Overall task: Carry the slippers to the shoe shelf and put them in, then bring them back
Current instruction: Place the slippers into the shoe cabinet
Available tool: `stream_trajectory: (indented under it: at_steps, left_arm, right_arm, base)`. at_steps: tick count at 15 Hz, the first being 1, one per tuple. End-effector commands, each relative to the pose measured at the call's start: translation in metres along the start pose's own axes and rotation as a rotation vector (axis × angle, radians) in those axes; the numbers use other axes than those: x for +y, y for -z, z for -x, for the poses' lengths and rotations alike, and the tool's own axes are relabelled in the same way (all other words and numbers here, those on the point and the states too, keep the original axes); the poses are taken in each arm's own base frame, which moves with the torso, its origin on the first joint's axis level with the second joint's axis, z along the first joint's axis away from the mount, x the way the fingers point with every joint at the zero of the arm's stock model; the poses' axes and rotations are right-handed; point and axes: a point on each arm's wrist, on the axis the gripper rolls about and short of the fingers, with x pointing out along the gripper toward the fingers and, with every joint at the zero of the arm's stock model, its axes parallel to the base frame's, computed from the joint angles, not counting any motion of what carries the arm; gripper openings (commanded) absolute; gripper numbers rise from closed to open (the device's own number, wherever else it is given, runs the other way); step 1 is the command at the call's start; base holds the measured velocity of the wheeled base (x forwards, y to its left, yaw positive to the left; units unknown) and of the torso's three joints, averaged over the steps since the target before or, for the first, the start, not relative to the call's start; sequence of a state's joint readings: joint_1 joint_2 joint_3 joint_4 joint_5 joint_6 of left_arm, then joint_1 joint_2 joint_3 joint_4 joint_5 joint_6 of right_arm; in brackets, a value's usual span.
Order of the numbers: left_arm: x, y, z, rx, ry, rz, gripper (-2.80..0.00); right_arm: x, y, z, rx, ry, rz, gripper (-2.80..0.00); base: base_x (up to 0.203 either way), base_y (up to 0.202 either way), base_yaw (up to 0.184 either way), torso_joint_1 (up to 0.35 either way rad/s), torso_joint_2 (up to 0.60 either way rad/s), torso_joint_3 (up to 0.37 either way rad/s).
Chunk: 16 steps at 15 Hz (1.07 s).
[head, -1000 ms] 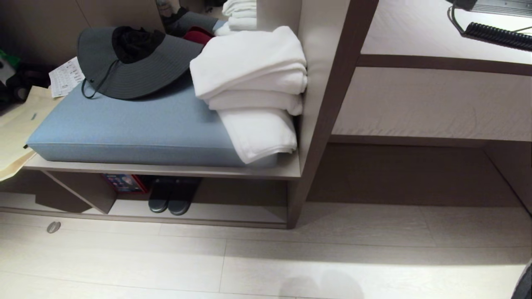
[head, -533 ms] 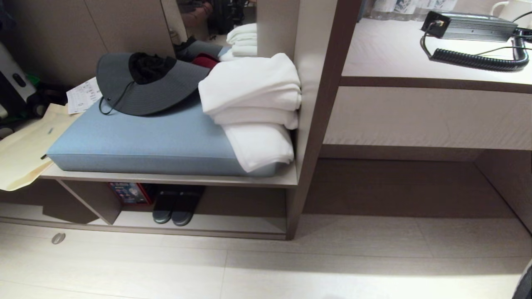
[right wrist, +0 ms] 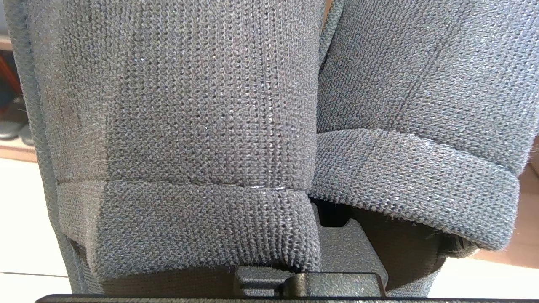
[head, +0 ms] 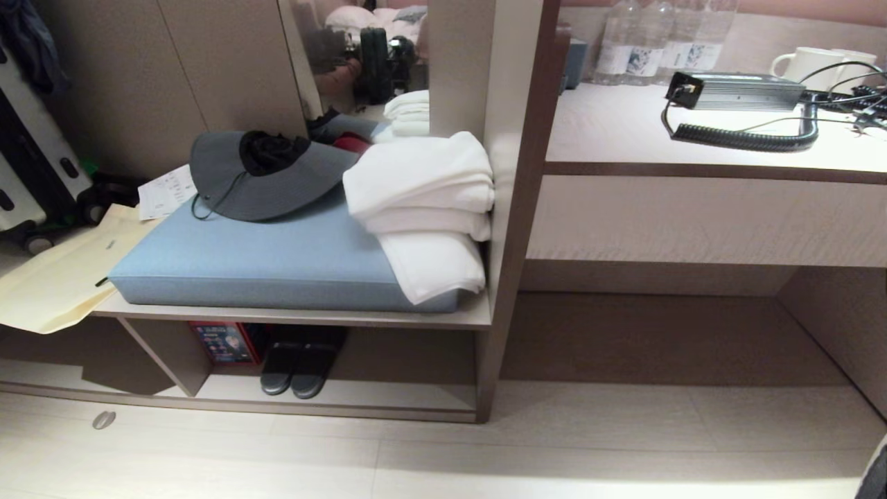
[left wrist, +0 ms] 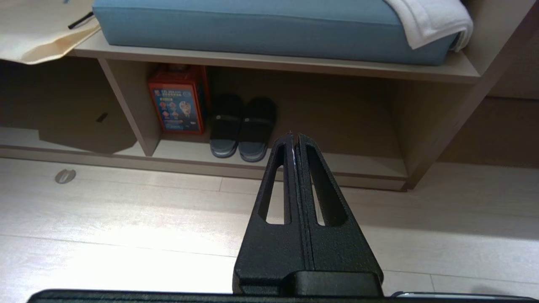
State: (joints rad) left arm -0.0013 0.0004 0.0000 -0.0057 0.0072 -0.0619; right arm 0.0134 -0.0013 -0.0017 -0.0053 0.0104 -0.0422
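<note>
Under the blue cushion, another, black pair of slippers (head: pixel 299 367) sits inside the shoe shelf (head: pixel 360 395), heels outward. Left gripper (left wrist: pixel 294 141) hangs above the floor, fingers pressed together, empty. Right gripper (right wrist: pixel 313 185) fingers, knit-covered, likewise closed, holding nothing.

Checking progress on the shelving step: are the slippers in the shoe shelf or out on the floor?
Neither. The grey slippers are in the right gripper; another, black pair sits side by side inside the shoe shelf, beside a red box.
</note>
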Motion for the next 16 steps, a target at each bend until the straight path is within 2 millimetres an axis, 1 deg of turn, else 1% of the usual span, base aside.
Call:
stream_trajectory:
  at_steps: [1,8,16]
  left_arm:
    - [0.0,0.0,0.0,-0.001,0.0,0.001,-2.8]
    - [0.0,0.0,0.0,-0.001,0.0,0.001,-2.8]
    - [0.0,0.0,0.0001,-0.002,0.0,0.003,-2.8]
  right_arm:
    - [0.0,0.0,0.0,-0.001,-0.001,0.001,-2.8]
    - [-0.0001,0.0001,0.0,0.001,0.004,-0.008,-2.8]
    - [-0.0001,0.0001,0.0,0.001,0.004,-0.008,-2.8]
  base:
    - [0.0,0.0,0.0,0.002,0.0,0.2]
    - [0.0,0.0,0.0,0.004,0.0,0.193]
    - [0.0,0.0,0.0,0.002,0.0,0.021]
